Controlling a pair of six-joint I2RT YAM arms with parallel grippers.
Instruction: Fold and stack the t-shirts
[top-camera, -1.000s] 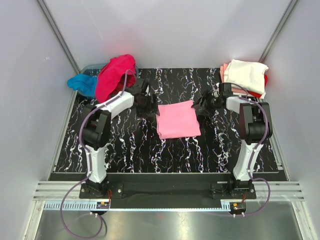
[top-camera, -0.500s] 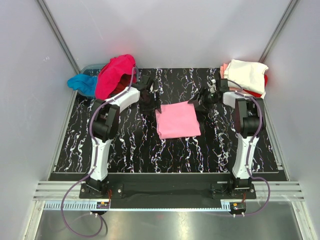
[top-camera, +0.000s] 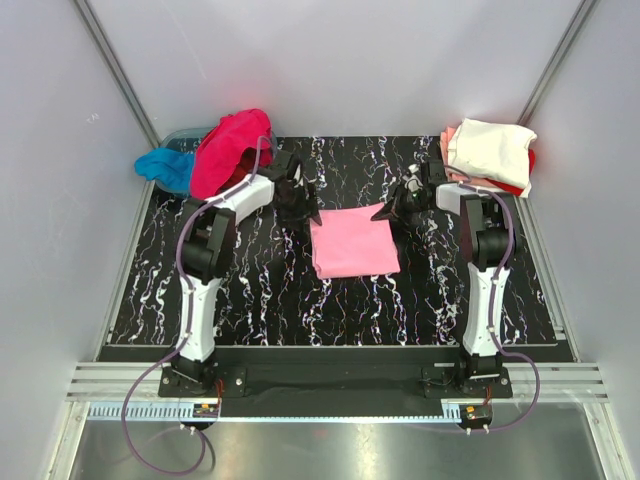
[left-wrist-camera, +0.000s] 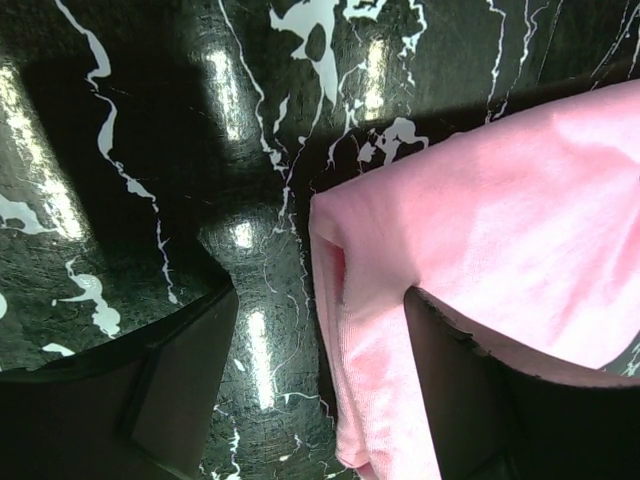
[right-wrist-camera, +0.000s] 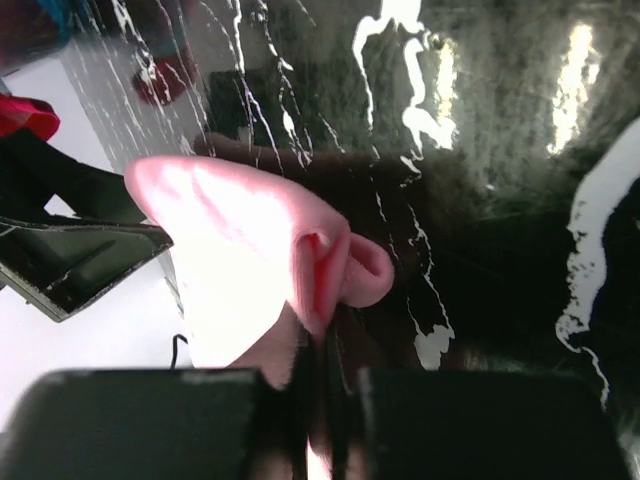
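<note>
A folded light pink t-shirt (top-camera: 355, 243) lies flat in the middle of the black marbled table (top-camera: 260, 290). My right gripper (top-camera: 393, 213) is shut on its far right corner; in the right wrist view the cloth (right-wrist-camera: 240, 240) bunches into a fold where the closed gripper (right-wrist-camera: 335, 390) pinches it. My left gripper (top-camera: 305, 212) is at the far left corner. It stands open (left-wrist-camera: 320, 370), with the shirt's edge (left-wrist-camera: 500, 240) between the jaws, one finger (left-wrist-camera: 470, 390) over the cloth and the other over bare table.
A hot pink shirt (top-camera: 228, 150) and a bright blue one (top-camera: 165, 167) are heaped over the grey-blue basin (top-camera: 185, 133) at the far left. At the far right a cream white shirt (top-camera: 490, 150) tops a stack with salmon (top-camera: 447, 140) and red (top-camera: 520, 185) beneath.
The right gripper has closed on the pink shirt's far right corner. Both arms have drawn in to the shirt's far corners, and the left jaws have stayed open.
</note>
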